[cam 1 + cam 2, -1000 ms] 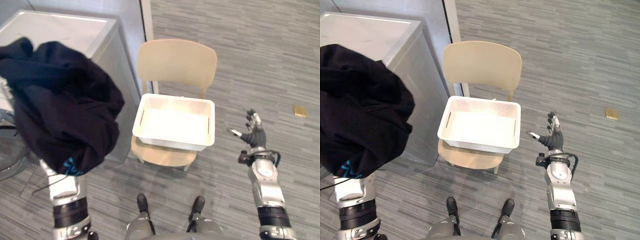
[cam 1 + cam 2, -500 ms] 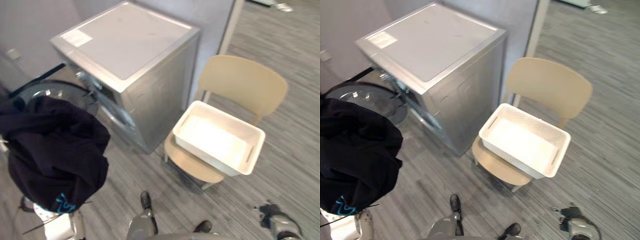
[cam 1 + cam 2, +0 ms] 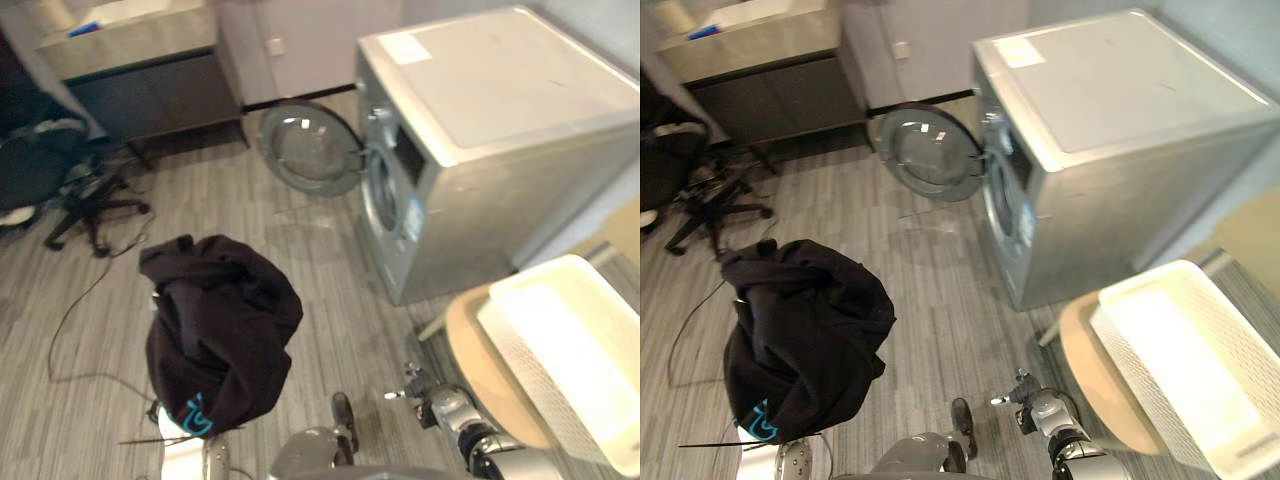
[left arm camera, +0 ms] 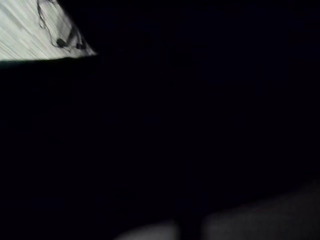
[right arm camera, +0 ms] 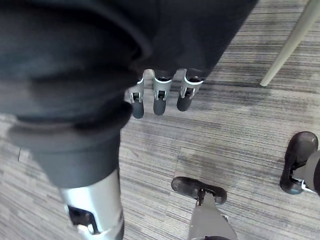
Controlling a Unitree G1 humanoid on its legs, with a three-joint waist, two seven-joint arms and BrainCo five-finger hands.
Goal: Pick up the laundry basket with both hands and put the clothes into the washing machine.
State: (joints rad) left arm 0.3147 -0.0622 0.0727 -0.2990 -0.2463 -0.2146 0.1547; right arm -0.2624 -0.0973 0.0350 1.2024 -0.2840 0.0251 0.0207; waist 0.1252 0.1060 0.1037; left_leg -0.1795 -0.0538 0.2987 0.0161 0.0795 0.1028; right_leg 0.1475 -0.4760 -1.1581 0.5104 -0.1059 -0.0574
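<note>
- A black office chair (image 3: 62,182) stands on the grey striped floor (image 3: 300,250) at the far left. Just right of it, a dark cabinet (image 3: 150,88) runs along the far wall.
- At the near left, a black garment (image 3: 225,330) with a turquoise mark (image 3: 195,413) near its lower edge hangs bunched over the left hand. The cloth hides that hand, so its grip cannot be told. In the left wrist view the dark cloth sits right against the camera.
- The garment is well apart from the washing machine (image 3: 500,95), which stands farther away and to the right.
- The machine's round door (image 3: 310,148) is swung open to the left of the drum opening (image 3: 382,192).
- The right hand (image 3: 1038,407) is low at the near centre, above the floor. In the right wrist view its fingers (image 5: 160,98) are relaxed and nearly straight, holding nothing.
- At the near right, 1 white laundry basket (image 3: 528,388) sits on the seat of a beige chair (image 3: 478,350), just beside the machine's near right corner and apart from both hands.
</note>
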